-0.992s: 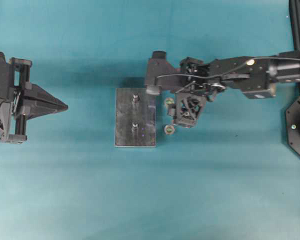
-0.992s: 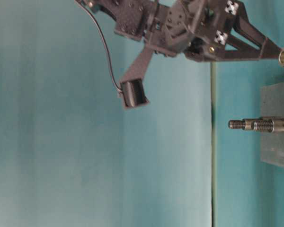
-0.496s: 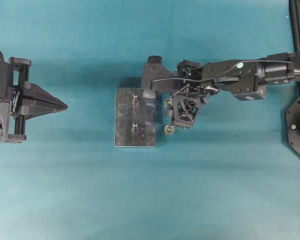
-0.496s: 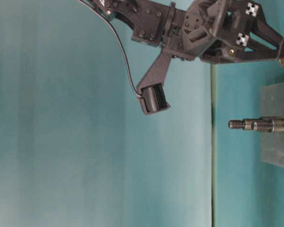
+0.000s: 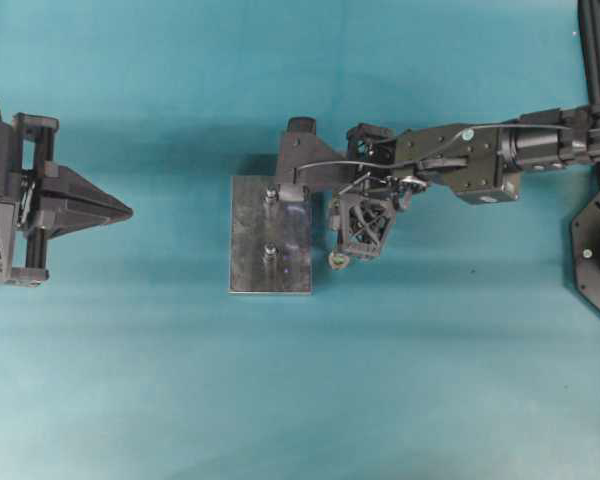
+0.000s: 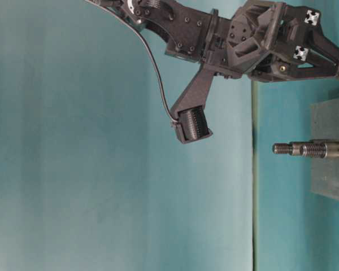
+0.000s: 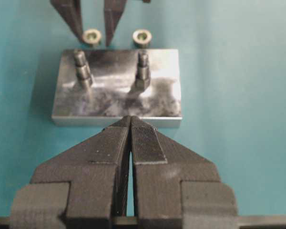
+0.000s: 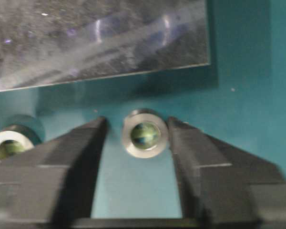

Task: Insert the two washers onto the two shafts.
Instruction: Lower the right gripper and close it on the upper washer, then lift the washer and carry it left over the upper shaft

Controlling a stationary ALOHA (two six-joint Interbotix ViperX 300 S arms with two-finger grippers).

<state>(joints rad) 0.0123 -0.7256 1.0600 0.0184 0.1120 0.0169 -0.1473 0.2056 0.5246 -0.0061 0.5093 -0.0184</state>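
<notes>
Washer: flat on surface, between parted right gripper fingers; left gripper closed, empty.

Overhead straight down, table-level sideways, both wrist views close, all sharing the metal plate.

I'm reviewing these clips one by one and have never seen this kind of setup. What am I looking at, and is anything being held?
Two robot arms face each other across a teal table. One camera looks down from overhead, one sits at table level, and one rides on each wrist. On the table lies a metal block with two upright shafts, and beside it two small washers. The left gripper is shut on nothing and hangs back from the block. The right gripper has its fingers on either side of one washer, with gaps visible, so nothing is gripped yet. The other washer lies alongside.
</notes>
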